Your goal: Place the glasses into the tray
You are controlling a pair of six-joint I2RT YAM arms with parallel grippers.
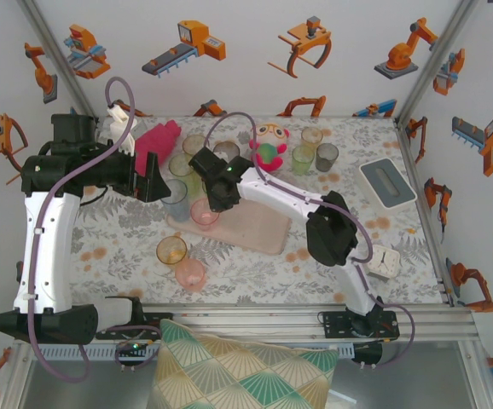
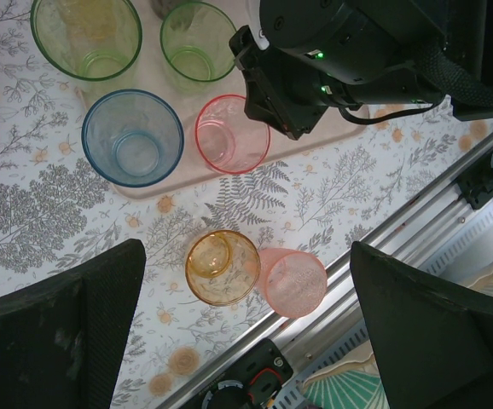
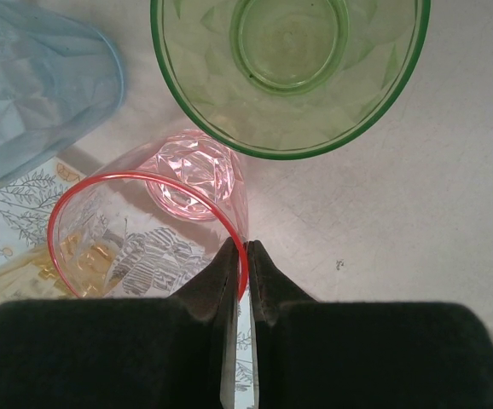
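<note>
Right wrist view puts the pink glass (image 3: pixel 157 226) right at my fingertips: the right gripper (image 3: pixel 240 256) is pressed nearly together, pinching its rim wall. The base sits on the tray (image 3: pixel 383 196), close to the edge, and the glass looks tipped toward my hand. That worries me. Letting go while it leans could roll it off onto the tablecloth (image 2: pixel 50 221), and so thin a pinch may slip. A green glass (image 3: pixel 289 68) stands just beyond the fingertips with a blue glass (image 3: pixel 33 85) beside it, so a careless retreat could clip either. Left wrist view adds what this one lacks: the left gripper (image 2: pixel 246 251) spread wide, holding nothing, above an amber glass (image 2: pixel 212 273) and a salmon glass (image 2: pixel 292 282) side by side, off the tray.
</note>
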